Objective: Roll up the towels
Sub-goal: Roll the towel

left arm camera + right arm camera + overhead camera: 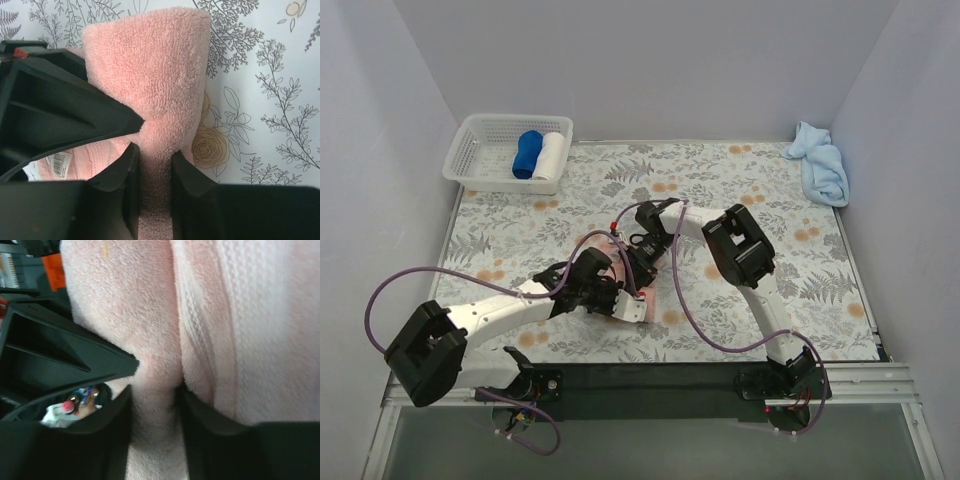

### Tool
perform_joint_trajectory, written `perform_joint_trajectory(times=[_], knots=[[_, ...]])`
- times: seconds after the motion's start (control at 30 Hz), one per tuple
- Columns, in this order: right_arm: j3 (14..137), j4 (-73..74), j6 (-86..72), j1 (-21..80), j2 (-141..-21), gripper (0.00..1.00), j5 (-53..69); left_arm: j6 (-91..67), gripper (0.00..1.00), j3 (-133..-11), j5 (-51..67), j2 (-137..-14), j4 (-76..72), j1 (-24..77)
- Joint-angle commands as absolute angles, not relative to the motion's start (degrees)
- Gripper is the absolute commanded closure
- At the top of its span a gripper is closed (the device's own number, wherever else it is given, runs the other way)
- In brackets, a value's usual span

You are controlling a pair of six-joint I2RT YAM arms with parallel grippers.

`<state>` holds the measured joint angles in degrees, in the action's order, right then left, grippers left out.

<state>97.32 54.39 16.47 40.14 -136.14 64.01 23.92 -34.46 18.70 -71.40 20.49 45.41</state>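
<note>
On the floral counter (720, 180), dead centre, sits the salmon-pink terry towel (150, 75), part rolled. It looks soft, light and springy, best gripped at the roll's ends. The left claw (155, 165) and right claw (155, 410) both pinch it, jaws narrow. The sky-blue terry towel (820, 165) lies crumpled far-right.

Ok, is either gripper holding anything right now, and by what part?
Both hold the pink towel: the left gripper pinches one end of its rolled part, and the right gripper pinches a thick fold of it.
</note>
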Motion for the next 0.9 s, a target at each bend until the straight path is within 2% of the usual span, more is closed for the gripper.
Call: perform_joint_trajectory(times=[0.0,0.07,0.1,0.17,0.33,0.37,0.63,0.87], knots=[[95.18,51.59,20.39,35.61,-133.60,0.56,46.06,20.31,0.93,-34.71,20.03,-74.26,32.15,45.53],[95.62,52.03,20.39,34.11,-130.54,0.51,44.83,19.52,0.96,-36.38,22.57,-75.32,34.53,45.53],[95.71,52.29,20.48,32.62,-129.47,0.45,43.35,19.16,0.98,-36.91,23.46,-76.28,36.63,45.53],[96.15,52.64,20.57,31.21,-125.88,0.38,42.37,18.81,0.99,-39.02,26.00,-77.43,38.66,45.53],[94.31,53.00,23.20,27.69,-117.70,0.29,37.45,15.92,1.00,-44.11,28.82,-83.49,44.20,45.35],[93.35,52.91,23.81,27.69,-114.73,0.21,35.44,15.04,1.00,-46.04,29.79,-84.28,44.91,45.18],[78.96,47.29,27.42,27.51,-99.60,0.13,28.40,12.66,1.00,-56.41,39.09,-97.19,52.29,41.32],[71.29,43.34,29.88,29.52,-88.26,0.15,28.12,15.38,0.98,-66.79,42.80,-108.62,57.12,32.10]])
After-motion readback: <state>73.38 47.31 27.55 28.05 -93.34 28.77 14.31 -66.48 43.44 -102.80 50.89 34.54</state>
